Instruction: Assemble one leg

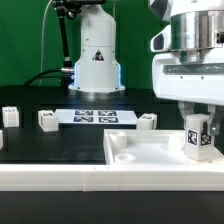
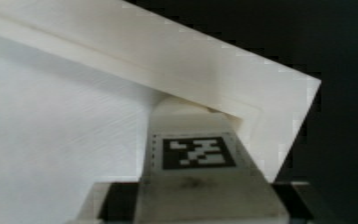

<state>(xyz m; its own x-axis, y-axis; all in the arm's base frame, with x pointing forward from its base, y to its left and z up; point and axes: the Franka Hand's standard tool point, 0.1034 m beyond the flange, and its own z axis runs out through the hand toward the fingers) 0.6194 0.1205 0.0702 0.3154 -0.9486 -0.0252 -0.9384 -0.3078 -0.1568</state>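
Observation:
My gripper point(image 1: 198, 128) is shut on the leg point(image 1: 198, 140), a small white post with a black-and-white tag on its face. It holds the leg upright over the near right corner of the large white square tray-like piece point(image 1: 135, 152), and I cannot tell whether the leg's lower end touches it. In the wrist view the leg point(image 2: 197, 150) runs from between the dark fingers point(image 2: 121, 203) down to the inner corner of the raised rim point(image 2: 247, 78). Its tip sits right at that corner.
The marker board point(image 1: 92, 117) lies on the black table behind the tray. Other white legs lie at the exterior view's left point(image 1: 9, 116), left of the board point(image 1: 47, 121) and right of it point(image 1: 146, 121). The robot base point(image 1: 95, 60) stands at the back.

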